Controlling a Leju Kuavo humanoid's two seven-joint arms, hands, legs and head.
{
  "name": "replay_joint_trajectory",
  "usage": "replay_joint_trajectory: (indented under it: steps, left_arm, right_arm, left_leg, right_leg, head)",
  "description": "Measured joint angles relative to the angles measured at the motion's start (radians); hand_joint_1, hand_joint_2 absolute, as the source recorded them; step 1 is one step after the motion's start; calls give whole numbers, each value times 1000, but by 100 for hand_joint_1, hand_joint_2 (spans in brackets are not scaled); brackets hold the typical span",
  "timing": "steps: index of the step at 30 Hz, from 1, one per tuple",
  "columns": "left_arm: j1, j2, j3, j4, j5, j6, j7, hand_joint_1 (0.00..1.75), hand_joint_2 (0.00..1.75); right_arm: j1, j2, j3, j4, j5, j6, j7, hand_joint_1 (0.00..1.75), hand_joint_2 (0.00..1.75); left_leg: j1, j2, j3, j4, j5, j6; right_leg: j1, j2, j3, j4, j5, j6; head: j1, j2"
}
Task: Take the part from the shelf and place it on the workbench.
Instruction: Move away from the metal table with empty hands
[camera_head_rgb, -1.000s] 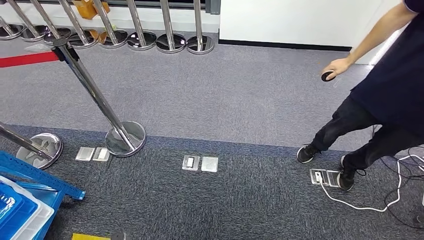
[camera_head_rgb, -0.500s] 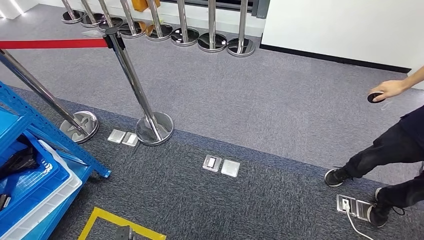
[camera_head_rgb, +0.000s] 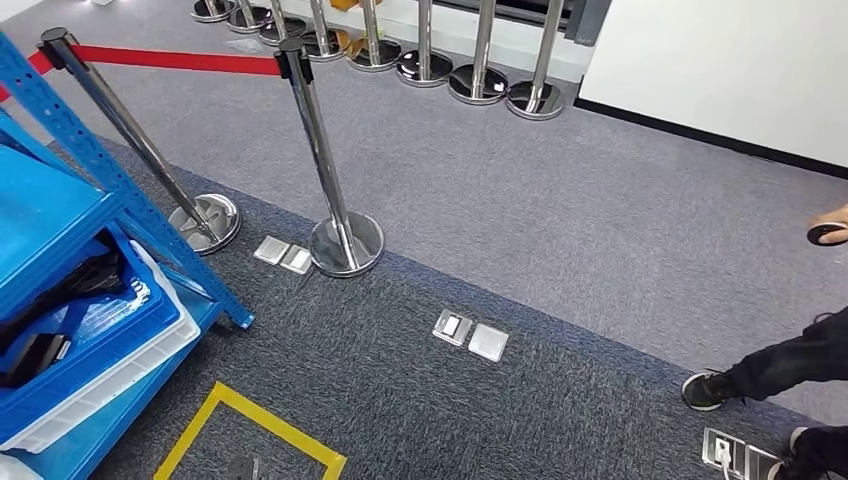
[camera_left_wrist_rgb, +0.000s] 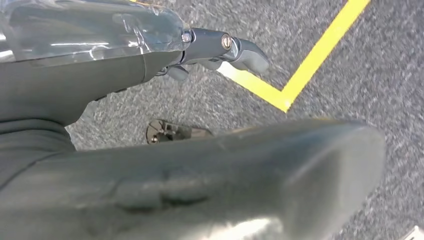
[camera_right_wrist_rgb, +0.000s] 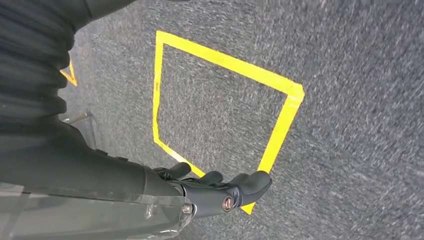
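**Both hands empty beside the shelf**

While both arms hung over the carpet (camera_head_rgb: 560, 210), the left hand (camera_left_wrist_rgb: 215, 47) held nothing, its fingers loosely curled and slightly apart above a yellow tape corner (camera_left_wrist_rgb: 285, 95). The right hand (camera_right_wrist_rgb: 220, 187) also held nothing, its fingers bent and a little apart over a yellow tape square (camera_right_wrist_rgb: 280, 125).

From the head view, the blue shelf (camera_head_rgb: 90, 160) stood at the left. Dark parts (camera_head_rgb: 50, 320) lay in a blue bin (camera_head_rgb: 130, 330) on the shelf; which one was the task's part could not be told. Beside the shelf stood two posts (camera_head_rgb: 325, 150) joined by a red belt (camera_head_rgb: 180, 60). Floor plates (camera_head_rgb: 470, 333) sat in the carpet. At the right edge, a person's leg (camera_head_rgb: 790, 365) and a hand holding a dark object (camera_head_rgb: 828, 233) appeared.
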Motion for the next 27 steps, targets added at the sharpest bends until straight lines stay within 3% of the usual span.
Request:
replay_joint_trajectory:
  steps: [2, 3, 5, 6, 7, 8, 10, 12, 14, 15, 17, 19, 21, 22, 23, 24, 25, 27]
  left_arm:
    - [-2, 0, 0, 0, 1, -1, 0, 0, 0]
    - [-4, 0, 0, 0, 1, -2, 0, 0, 0]
    - [-5, 0, -1, 0, 2, -4, 1, 0, 0]
    - [-5, 0, -1, 0, 4, -4, 1, 0, 0]
    - [-4, 0, -1, 0, 5, -5, 1, 0, 0]
    - [-3, 0, -1, 0, 7, -5, 2, 0, 0]
    - [-3, 0, -1, 0, 9, -4, 2, 0, 0]
    - [-4, 0, -1, 0, 9, -4, 2, 0, 0]
    - [-2, 0, -1, 0, 9, -4, 2, 0, 0]
    - [0, 0, -1, 0, 8, -4, 2, 0, 0]
    - [0, 0, -2, 0, 6, -4, 4, 0, 0]
    - [-5, -1, -2, 0, 5, -4, 7, 0, 0]
    - [-7, -1, -2, 0, 5, -4, 9, 0, 0]
    - [-7, -1, -2, 0, 5, -4, 10, 0, 0]
    - [-5, -1, -2, 0, 5, -4, 11, 0, 0]
    - [-4, -1, -2, 0, 5, -4, 12, 0, 0]
    - [-4, -1, -2, 0, 5, -4, 12, 0, 0]
    - [-5, -2, -2, 0, 5, -4, 12, 0, 0]
  right_arm:
    - [-2, -2, 0, 3, 3, 0, 1, 0, 175]
    - [-2, -3, 0, 5, 4, 0, 2, 0, 175]
    - [2, -4, 0, 9, 5, 0, 2, 0, 175]
    - [4, -5, 0, 10, 5, 0, 2, 0, 175]
    - [6, -6, 0, 11, 6, 0, 2, 0, 175]
    - [6, -7, 0, 12, 7, 0, 2, 0, 175]
    - [5, -10, 0, 13, 11, 0, 2, 0, 175]
    - [4, -11, 0, 15, 12, 0, 2, 0, 175]
    - [4, -12, 0, 17, 11, 0, 3, 0, 175]
    - [3, -13, 0, 17, 11, 0, 3, 0, 175]
    - [2, -14, 0, 18, 11, 0, 3, 0, 175]
    - [3, -15, 0, 19, 12, 0, 5, 0, 175]
    - [5, -15, 0, 20, 13, 0, 9, 0, 175]
    - [6, -16, 0, 20, 13, 0, 10, 0, 175]
    - [6, -16, 0, 21, 14, 0, 11, 0, 175]
    - [5, -16, 0, 21, 14, 0, 12, 0, 175]
    - [5, -16, 0, 21, 14, 0, 12, 0, 175]
    - [4, -16, 0, 22, 16, 0, 11, 0, 175]
  left_leg:
    - [6, -17, 6, -13, 7, 11]
    - [6, -26, 7, -15, 9, 14]
    - [5, -50, 5, -13, 9, 17]
    - [5, -63, 5, -11, 8, 17]
    - [6, -76, 6, -9, 7, 17]
    - [6, -90, 6, -6, 6, 15]
    - [7, -114, 3, 4, 1, 8]
    - [8, -135, -7, 12, -1, -3]
    - [11, -156, -13, 11, 2, -14]
    - [12, -153, -15, 16, 0, -19]
    - [11, -109, -34, 63, -31, -29]
    - [11, -60, -76, 156, -84, -36]
    - [14, -46, -127, 261, -126, -42]
    - [15, -43, -142, 291, -130, -43]
    - [15, -41, -139, 287, -118, -43]
    - [15, -36, -116, 243, -88, -42]
    - [13, -21, -78, 170, -51, -38]
    - [4, 17, -18, 47, -8, -27]
  right_leg:
    - [-3, 48, -26, 63, -43, 8]
    - [-5, 76, -56, 127, -75, 10]
    - [-6, 98, -123, 256, -122, 13]
    - [-6, 100, -141, 285, -120, 14]
    - [-7, 102, -140, 272, -97, 13]
    - [-8, 108, -121, 219, -57, 13]
    - [-14, 153, -70, 83, 11, 11]
    - [-16, 188, -46, 17, 29, 7]
    - [-13, 175, -44, 12, 29, -3]
    - [-13, 164, -42, 8, 32, -9]
    - [-15, 138, -37, -1, 37, -21]
    - [-14, 115, -35, -3, 36, -27]
    - [-11, 89, -34, -3, 33, -30]
    - [-10, 75, -34, -3, 31, -30]
    - [-10, 62, -32, -2, 29, -29]
    - [-9, 49, -28, -2, 26, -28]
    - [-9, 38, -23, -2, 23, -26]
    - [-6, 18, -14, -2, 15, -18]
  head:
    - [8, 0]
    - [15, 0]
    - [25, 0]
    - [28, 0]
    - [31, 0]
    - [34, 0]
    - [41, 0]
    - [42, 0]
    - [39, 0]
    - [38, 0]
    - [25, 0]
    - [9, 0]
    - [4, 0]
    - [2, 0]
    - [0, 0]
    - [-3, 0]
    - [-7, 0]
    - [-14, 0]
